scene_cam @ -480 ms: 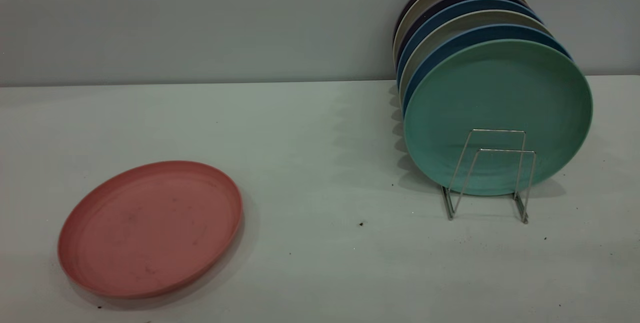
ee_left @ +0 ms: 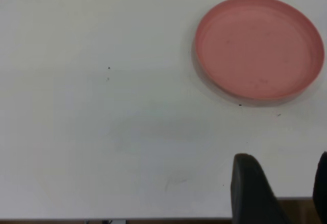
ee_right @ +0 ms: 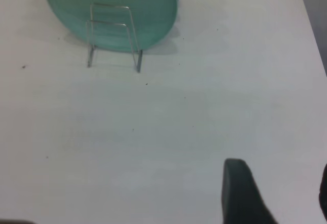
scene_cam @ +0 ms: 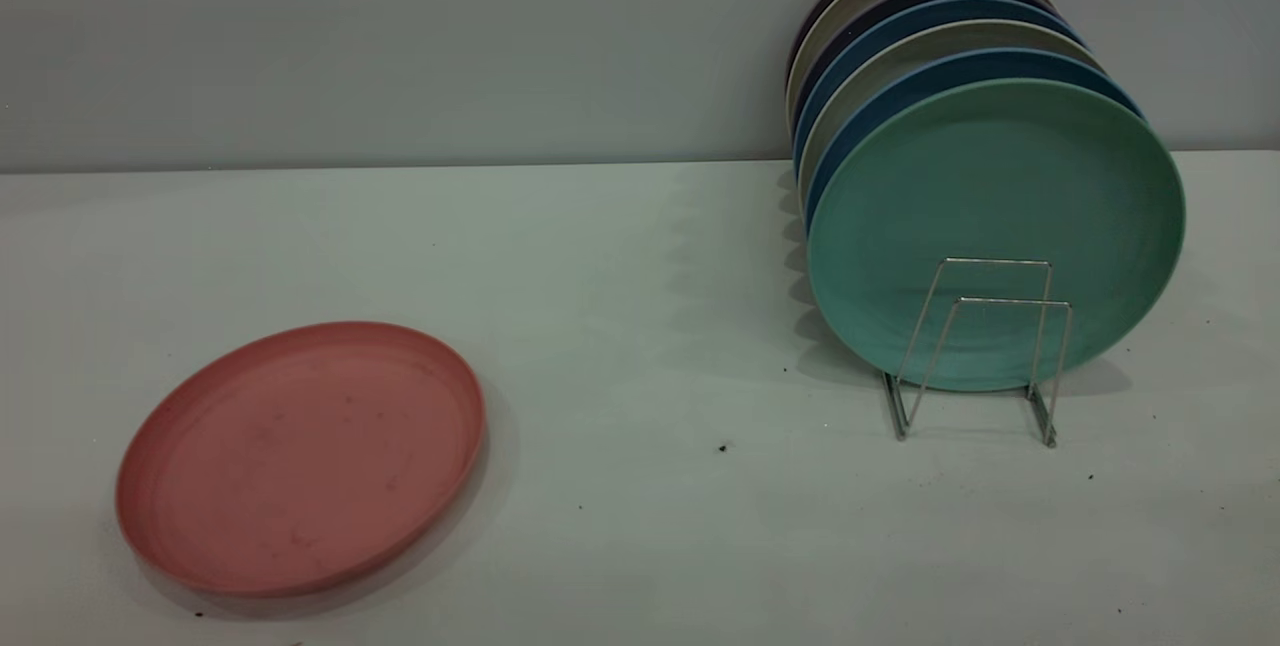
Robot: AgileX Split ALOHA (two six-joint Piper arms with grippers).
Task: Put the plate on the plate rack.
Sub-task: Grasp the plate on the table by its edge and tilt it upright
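While the plate lies flat on the table at lower left, nothing is done yet. The plate rack stands at right, behind it a green plate. Both grippers, left gripper and right gripper, wait open, holding nothing.

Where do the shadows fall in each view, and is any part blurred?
Exterior view: the plate casts a soft shadow to its right; the racked plates shade the table to their left. Left wrist view: the dark fingers at the edge look blurred. Right wrist view: the rack looks soft.
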